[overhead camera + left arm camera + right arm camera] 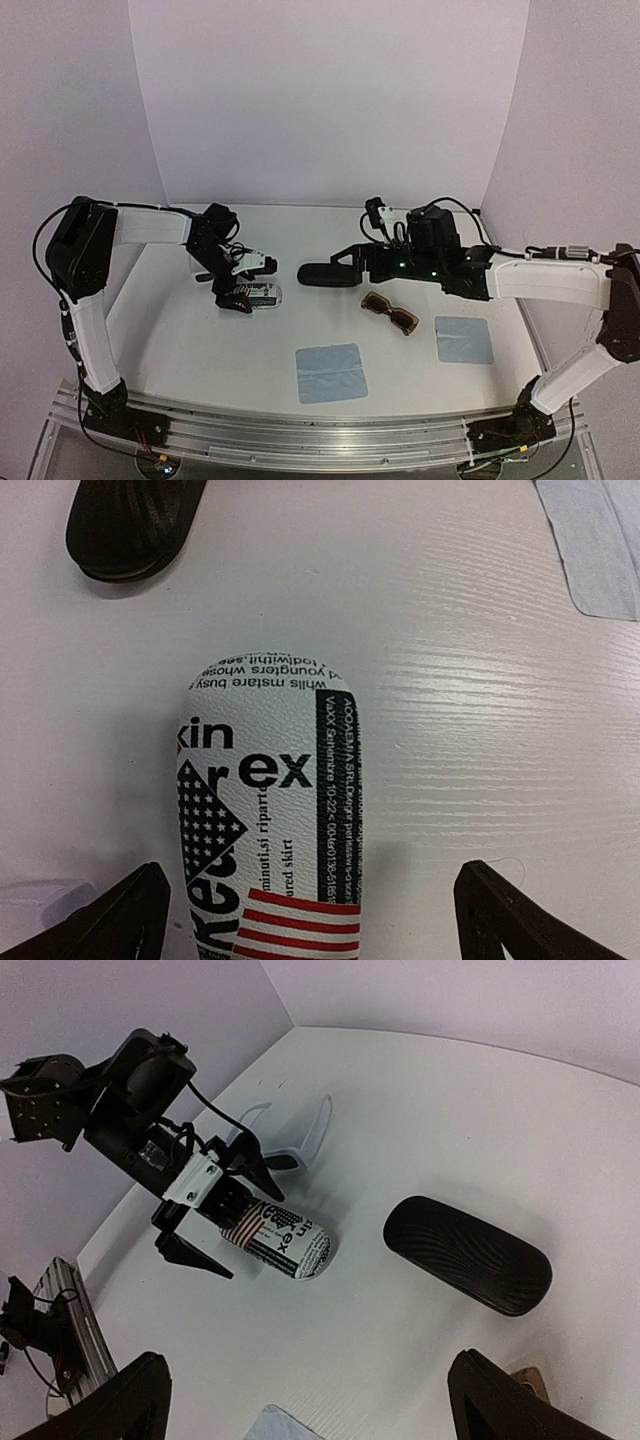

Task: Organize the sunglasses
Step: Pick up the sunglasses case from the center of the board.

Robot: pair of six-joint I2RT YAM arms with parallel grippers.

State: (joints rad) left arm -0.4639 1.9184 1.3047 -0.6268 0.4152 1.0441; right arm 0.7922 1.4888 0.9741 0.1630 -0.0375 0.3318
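Sunglasses: brown pair (388, 313) lies just right of the black case (330, 272), on its near side; white pair (320, 1125) lies well to its left. We judge both light, brittle and slick-lensed, so take the bridge or frame. Left gripper (310, 915) and right gripper (310, 1390) gape wide, holding nothing.

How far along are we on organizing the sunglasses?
Done: nothing visible yet; the brown sunglasses lie loose on the table, the white sunglasses lie unfolded by the left arm, and both cases look closed. In hand: the left hand is open astride the printed case, not gripping; the right hand is open, empty, facing the black case. Left: essentially everything.
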